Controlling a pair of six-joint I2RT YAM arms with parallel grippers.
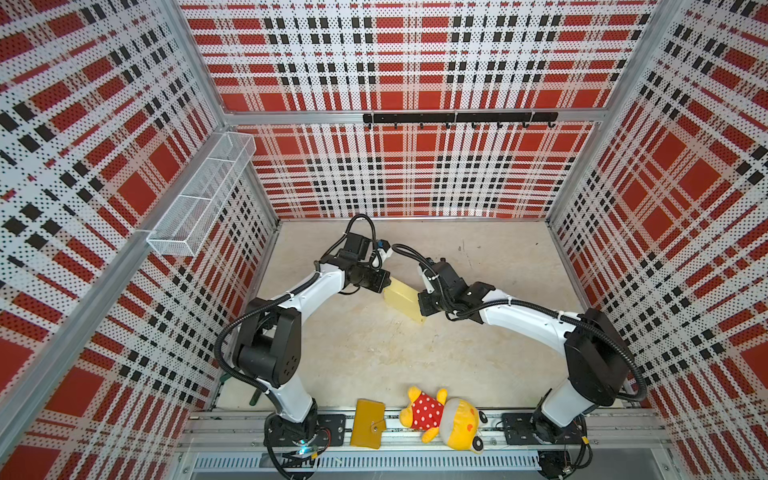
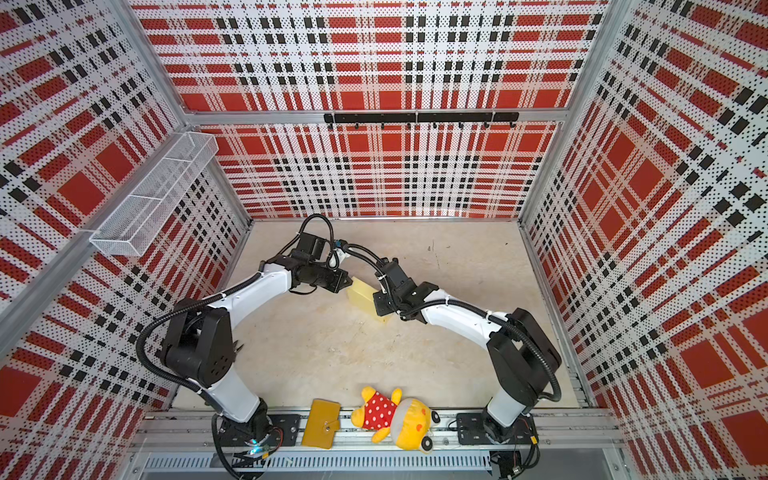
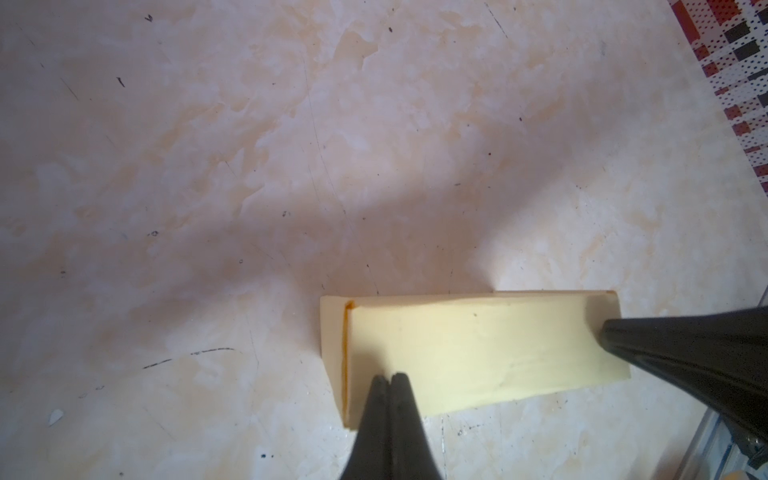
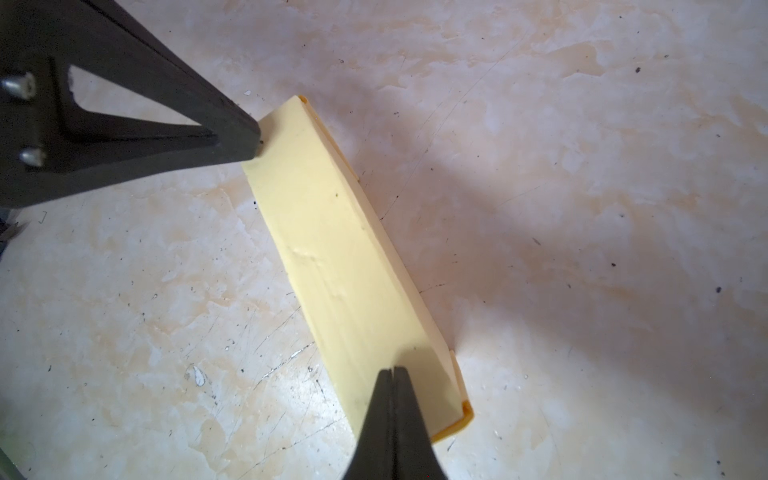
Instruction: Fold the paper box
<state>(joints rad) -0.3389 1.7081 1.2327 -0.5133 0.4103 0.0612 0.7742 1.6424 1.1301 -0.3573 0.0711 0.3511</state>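
White-shelled arms point(image 1: 309, 291), black joints point(image 1: 270, 349), ribbed black cables point(image 1: 217, 349), tapered black fingers point(image 3: 374, 419).

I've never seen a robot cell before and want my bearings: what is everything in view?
table: one, mottled beige, floor of the cell
walls: three, red-white-black plaid
box: one, pale yellow, mid table
wallet: one, mustard yellow, front edge
plush toy: one, yellow with red dotted shirt, beside the wallet
wire basket: one, white, left wall
hook rail: one, black, back wall
arms: two, white and black, left and right
left pincer: one, black, shut, at one end of the box
right pincer: one, black, shut, at the other end
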